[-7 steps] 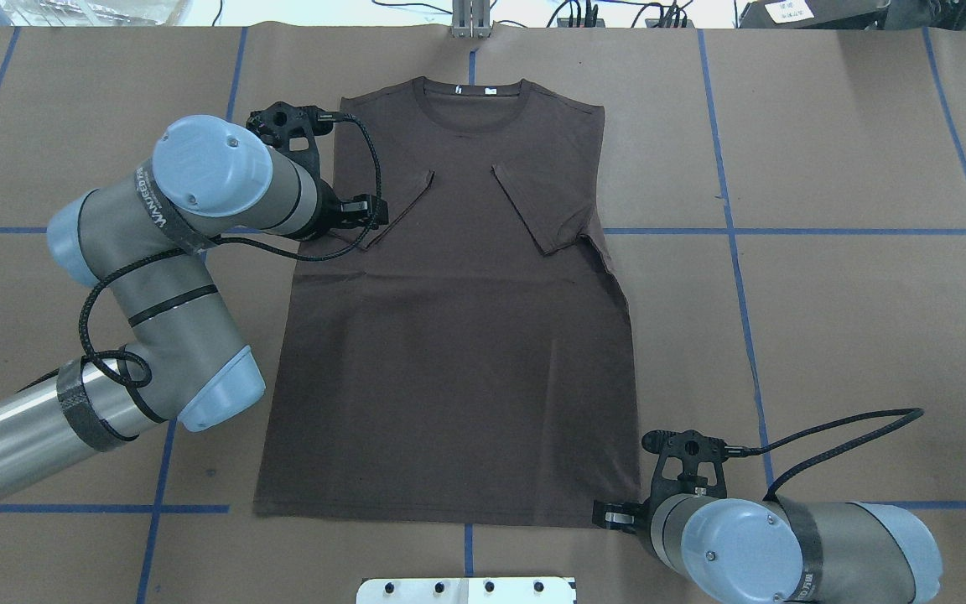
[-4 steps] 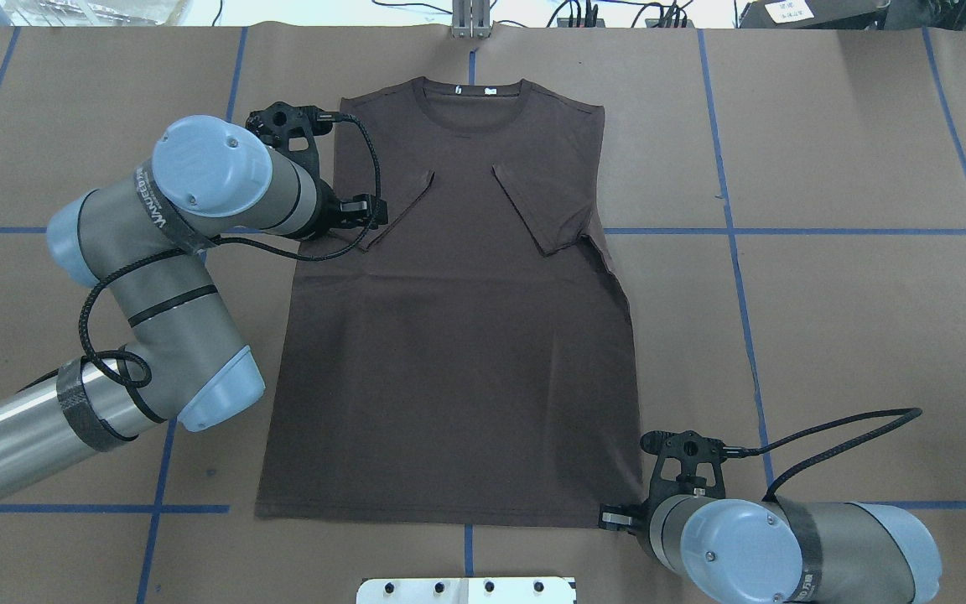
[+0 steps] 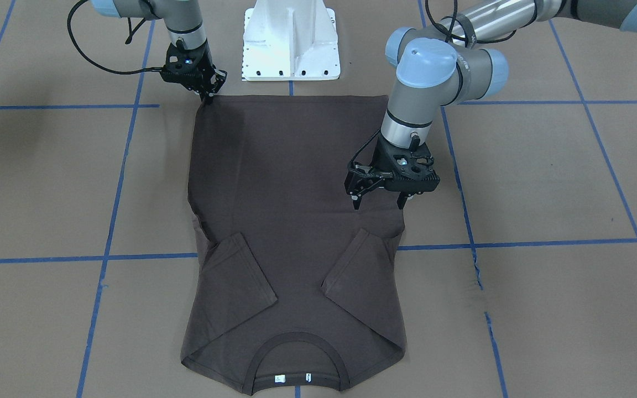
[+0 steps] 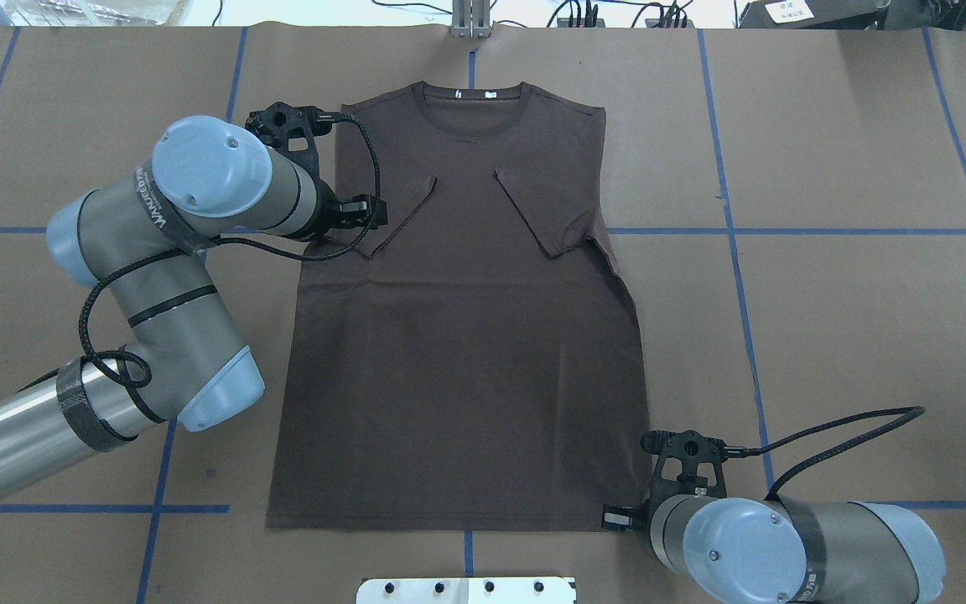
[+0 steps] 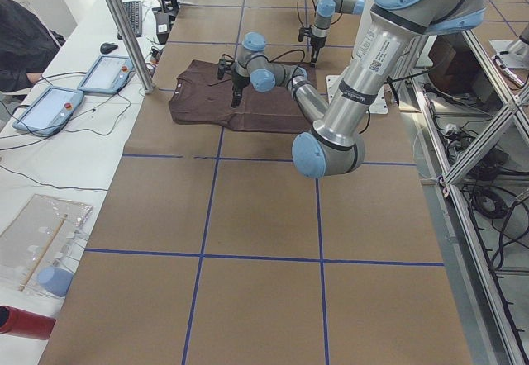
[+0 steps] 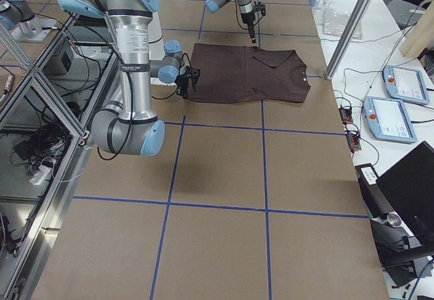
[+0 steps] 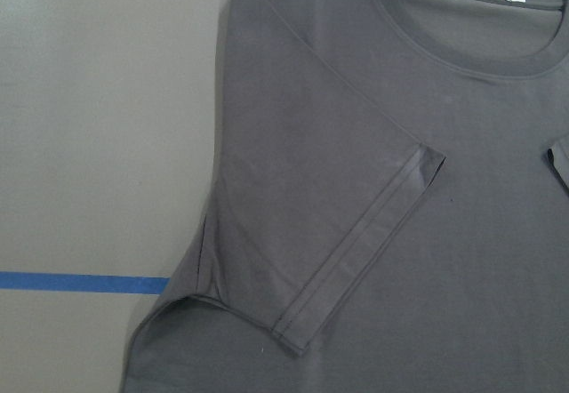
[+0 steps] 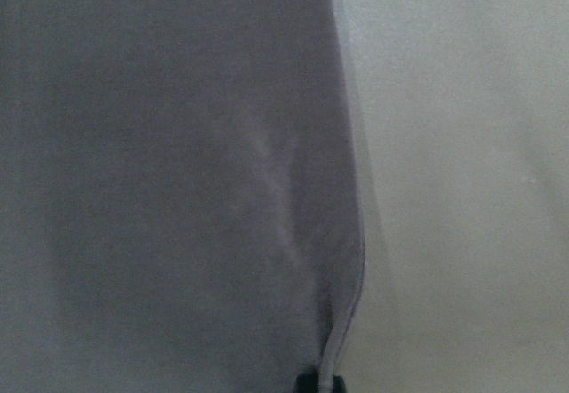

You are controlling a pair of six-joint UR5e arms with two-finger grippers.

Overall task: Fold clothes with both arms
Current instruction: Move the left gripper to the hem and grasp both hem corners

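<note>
A dark brown T-shirt (image 4: 458, 335) lies flat on the table, collar (image 4: 470, 96) at the far side and both sleeves folded in over the chest. It also shows in the front view (image 3: 291, 221). My left gripper (image 3: 379, 205) is open and empty, hovering just above the shirt's left edge near the folded left sleeve (image 7: 356, 233). My right gripper (image 3: 207, 98) is at the hem's right corner with its fingers closed to a point on the cloth. The right wrist view shows the shirt's edge (image 8: 351, 260) close up.
The white pedestal base (image 3: 291, 38) stands just behind the hem. Blue tape lines (image 4: 827, 231) cross the brown table cover. A metal post (image 4: 470, 21) stands past the collar. Tablets (image 5: 50, 105) and a seated person (image 5: 25, 43) are beyond the far edge.
The shirt's lower part has slid to the robot's right, and the right gripper has closed on the hem corner. The left arm has not moved.
</note>
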